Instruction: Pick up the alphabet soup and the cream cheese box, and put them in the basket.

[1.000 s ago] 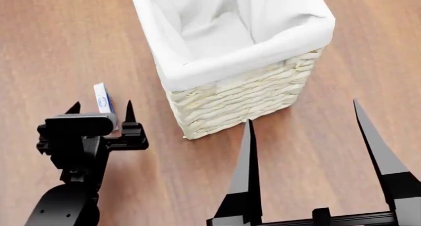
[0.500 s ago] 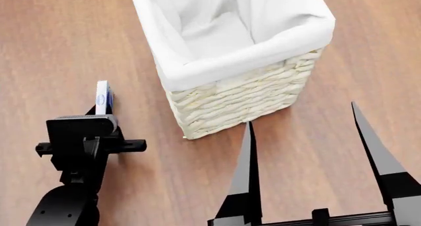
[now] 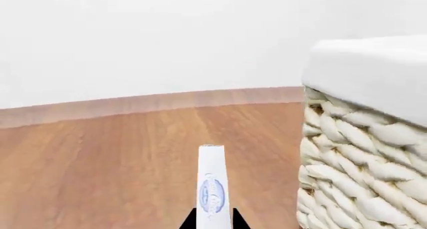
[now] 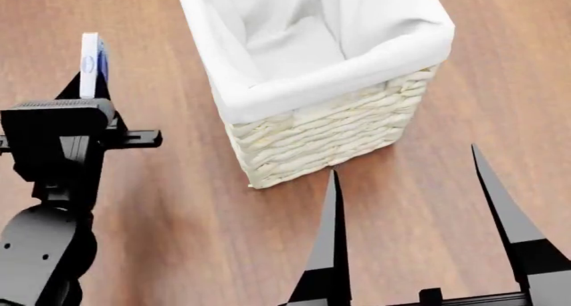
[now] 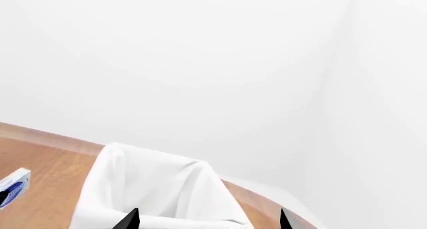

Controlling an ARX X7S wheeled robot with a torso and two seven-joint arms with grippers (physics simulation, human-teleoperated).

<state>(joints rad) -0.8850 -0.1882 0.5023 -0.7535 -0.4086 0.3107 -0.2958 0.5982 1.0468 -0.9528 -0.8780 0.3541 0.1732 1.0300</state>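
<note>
The cream cheese box (image 4: 89, 62), a thin white carton with a blue oval, stands on edge between the fingers of my left gripper (image 4: 87, 85), which is shut on it and holds it above the wooden floor, left of the basket (image 4: 330, 135). In the left wrist view the box (image 3: 212, 189) rises from the gripper (image 3: 213, 223) with the basket's wicker wall (image 3: 353, 154) beside it. My right gripper (image 4: 404, 162) is open and holds nothing, in front of the basket's near corner. The alphabet soup is out of view.
The basket's white cloth liner (image 4: 295, 32) folds over its rim, and nothing shows inside it. Wooden floor (image 4: 178, 206) surrounds the basket. In the right wrist view the basket (image 5: 160, 189) and the held box (image 5: 13, 186) show against a white wall.
My left gripper closed on the cream cheese box and has lifted it from the floor, moving up and left in the head view. The right gripper has barely moved.
</note>
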